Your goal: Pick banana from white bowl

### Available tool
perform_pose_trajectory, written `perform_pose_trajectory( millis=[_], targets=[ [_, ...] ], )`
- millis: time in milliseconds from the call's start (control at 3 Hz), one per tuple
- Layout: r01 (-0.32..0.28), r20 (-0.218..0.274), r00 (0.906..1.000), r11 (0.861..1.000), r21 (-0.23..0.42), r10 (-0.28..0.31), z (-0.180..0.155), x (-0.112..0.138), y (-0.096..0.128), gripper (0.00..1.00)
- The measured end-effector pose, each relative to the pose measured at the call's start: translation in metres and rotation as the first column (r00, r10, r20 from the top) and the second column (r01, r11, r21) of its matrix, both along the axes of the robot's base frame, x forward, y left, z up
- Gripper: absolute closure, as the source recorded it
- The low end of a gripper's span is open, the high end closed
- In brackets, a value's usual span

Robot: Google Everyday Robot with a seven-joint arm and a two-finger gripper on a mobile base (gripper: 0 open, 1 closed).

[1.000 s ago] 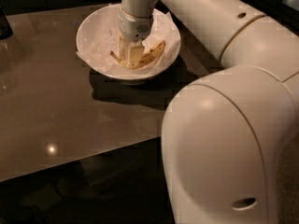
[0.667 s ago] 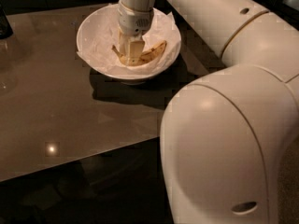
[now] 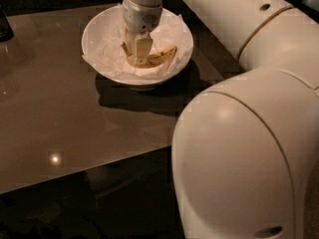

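The white bowl (image 3: 102, 31), lined with crumpled white paper, stands on the far part of the table. The yellow, brown-speckled banana (image 3: 162, 57) lies inside it, its right end showing. My cream-white gripper (image 3: 135, 54) points straight down into the bowl and sits over the banana's left half, with its fingers (image 3: 142, 50) down at the banana. The part of the banana under the gripper is hidden.
The bowl rests on a glossy brown table (image 3: 55, 118) whose front edge runs across the lower left. A dark object (image 3: 5, 26) stands at the far left edge. My large white arm (image 3: 249, 148) fills the right side of the view.
The gripper has risen slightly. The bowl has stayed in place, but the banana has shifted and tilted slightly.
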State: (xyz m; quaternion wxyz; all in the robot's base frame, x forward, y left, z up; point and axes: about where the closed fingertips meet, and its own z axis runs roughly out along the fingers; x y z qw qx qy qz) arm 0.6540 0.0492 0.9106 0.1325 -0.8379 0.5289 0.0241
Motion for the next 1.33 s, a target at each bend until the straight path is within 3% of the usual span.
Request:
perform_pose_trajectory(
  millis=[1000, 1333],
  targets=[
    [0.016, 0.124, 0.9922, 1.0, 0.012, -0.017, 0.064, -0.018, -0.004, 1.0],
    [0.016, 0.129, 0.9915, 1.0, 0.017, -0.018, 0.064, -0.017, -0.002, 1.0]
  ],
)
